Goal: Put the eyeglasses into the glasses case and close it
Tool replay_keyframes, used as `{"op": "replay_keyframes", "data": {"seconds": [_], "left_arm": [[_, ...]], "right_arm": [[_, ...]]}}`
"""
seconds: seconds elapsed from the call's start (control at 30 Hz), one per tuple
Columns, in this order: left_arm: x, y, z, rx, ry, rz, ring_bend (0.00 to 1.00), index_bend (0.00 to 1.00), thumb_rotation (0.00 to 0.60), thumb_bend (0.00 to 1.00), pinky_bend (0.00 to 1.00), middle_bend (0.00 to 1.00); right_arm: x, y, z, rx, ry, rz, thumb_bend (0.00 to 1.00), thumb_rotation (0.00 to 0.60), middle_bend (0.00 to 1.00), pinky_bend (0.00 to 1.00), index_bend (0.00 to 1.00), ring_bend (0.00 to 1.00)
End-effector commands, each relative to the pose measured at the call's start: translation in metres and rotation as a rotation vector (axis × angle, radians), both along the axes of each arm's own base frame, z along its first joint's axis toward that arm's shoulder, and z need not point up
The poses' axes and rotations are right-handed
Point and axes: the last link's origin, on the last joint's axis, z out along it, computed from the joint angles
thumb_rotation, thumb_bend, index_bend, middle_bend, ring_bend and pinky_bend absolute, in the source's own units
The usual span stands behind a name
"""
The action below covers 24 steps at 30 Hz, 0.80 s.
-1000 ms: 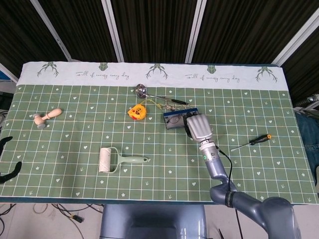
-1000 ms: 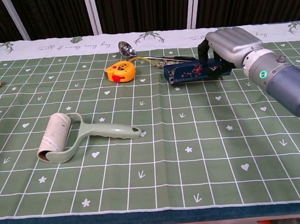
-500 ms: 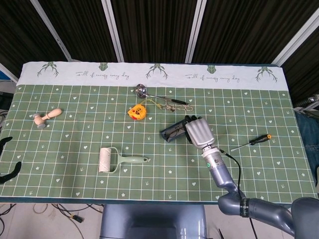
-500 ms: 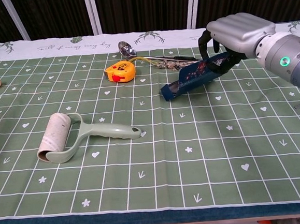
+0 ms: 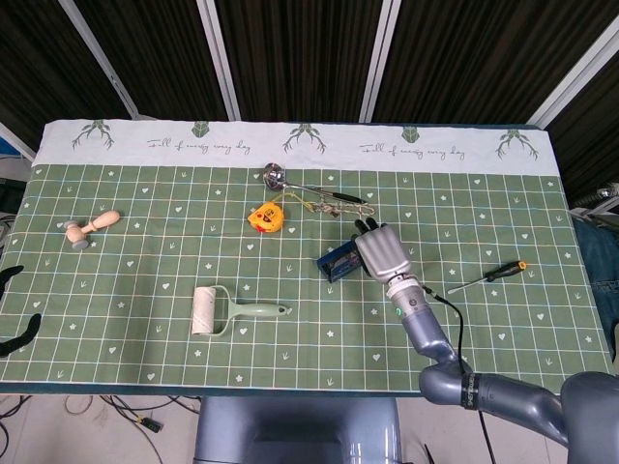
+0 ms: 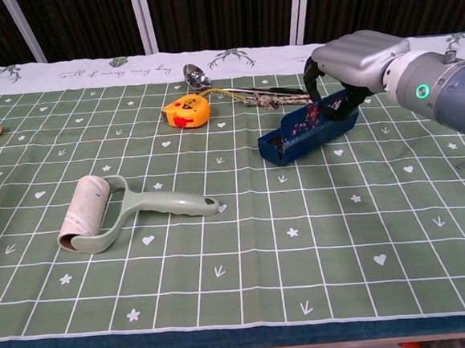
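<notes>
Fingers [image 6: 313, 75] of the silver-shelled right robot hand [image 5: 383, 251] [image 6: 358, 59] are clamping the far end of the dark blue, box-shaped glasses case [image 5: 338, 263] [image 6: 306, 130], tilting it above the green grid-patterned cloth on the desk [image 5: 145, 280] [image 6: 247, 261], near the yellow tape measure [image 5: 267, 217] [image 6: 186, 111].

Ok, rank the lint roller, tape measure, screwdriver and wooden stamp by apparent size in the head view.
1. lint roller
2. screwdriver
3. wooden stamp, only a little shorter than the screwdriver though thicker, so those two are close
4. tape measure
</notes>
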Motion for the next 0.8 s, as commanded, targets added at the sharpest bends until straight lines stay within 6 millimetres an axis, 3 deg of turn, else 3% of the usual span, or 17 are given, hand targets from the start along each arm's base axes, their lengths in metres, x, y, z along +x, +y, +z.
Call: {"op": "replay_keyframes", "data": {"seconds": [0.03, 0.8], "left_arm": [[0.000, 0.000, 0.000, 0.000, 0.000, -0.001, 0.00, 0.19, 0.600, 0.31, 0.00, 0.00], [0.001, -0.001, 0.000, 0.007, -0.003, 0.001, 0.00, 0.19, 0.600, 0.31, 0.00, 0.00]], "right_arm": [[0.000, -0.006, -0.001, 0.024, 0.036, -0.013, 0.58, 0.600, 0.20, 0.29, 0.86, 0.16], [0.013, -0.024, -0.013, 0.056, 0.145, -0.003, 0.56, 0.600, 0.14, 0.22, 0.89, 0.10]]}}
